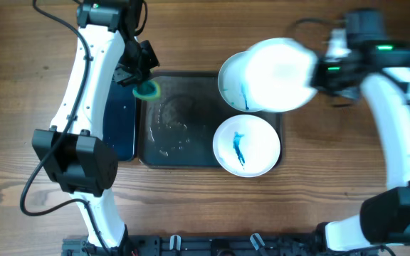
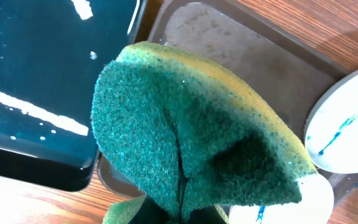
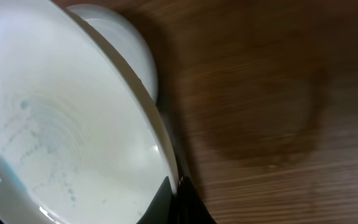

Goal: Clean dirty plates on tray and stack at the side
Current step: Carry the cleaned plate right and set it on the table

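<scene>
My right gripper (image 1: pixel 317 77) is shut on the rim of a white plate (image 1: pixel 280 75), held in the air above the tray's right end; in the right wrist view this plate (image 3: pixel 61 137) shows only faint bluish streaks. Beneath it a second plate (image 1: pixel 232 84) with a blue smear pokes out at the tray's back right. A third smeared plate (image 1: pixel 246 145) lies at the tray's front right. The dark tray (image 1: pixel 173 121) has a wet, bare left half. My left gripper (image 1: pixel 142 80) is shut on a green-and-yellow sponge (image 2: pixel 191 137) over the tray's back left corner.
A narrow glossy black tray (image 1: pixel 119 117) with water in it lies along the left side of the big tray, under the left arm. Bare wooden table (image 1: pixel 333 142) stretches to the right of the tray.
</scene>
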Robot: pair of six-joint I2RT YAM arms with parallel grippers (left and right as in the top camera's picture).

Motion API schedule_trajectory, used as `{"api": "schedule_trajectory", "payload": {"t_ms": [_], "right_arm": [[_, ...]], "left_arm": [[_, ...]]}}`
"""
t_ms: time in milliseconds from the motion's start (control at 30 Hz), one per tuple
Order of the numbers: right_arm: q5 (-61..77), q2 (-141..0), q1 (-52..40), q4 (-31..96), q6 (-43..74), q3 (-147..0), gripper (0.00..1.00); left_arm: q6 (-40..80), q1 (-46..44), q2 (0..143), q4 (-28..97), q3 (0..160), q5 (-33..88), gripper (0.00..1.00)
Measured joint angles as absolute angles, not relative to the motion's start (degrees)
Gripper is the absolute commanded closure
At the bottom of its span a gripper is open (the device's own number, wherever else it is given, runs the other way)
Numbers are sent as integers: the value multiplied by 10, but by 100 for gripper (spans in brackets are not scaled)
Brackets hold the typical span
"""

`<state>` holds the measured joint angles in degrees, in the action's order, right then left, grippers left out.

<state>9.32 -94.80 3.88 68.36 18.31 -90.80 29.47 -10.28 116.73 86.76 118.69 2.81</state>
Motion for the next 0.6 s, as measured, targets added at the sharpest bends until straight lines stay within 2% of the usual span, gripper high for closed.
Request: {"api": "schedule_trajectory", "payload": {"t_ms": [133, 233, 600], "right_arm": [[116, -948, 177, 653, 165, -863, 96], [122, -946, 231, 594, 161, -806, 96], [107, -946, 260, 442, 198, -617, 96]], "left_arm": [[306, -117, 1167, 860, 1187, 28, 96], [311, -127, 1167, 860, 1187, 28, 96], [319, -147, 1167, 858, 1187, 28, 96]]}}
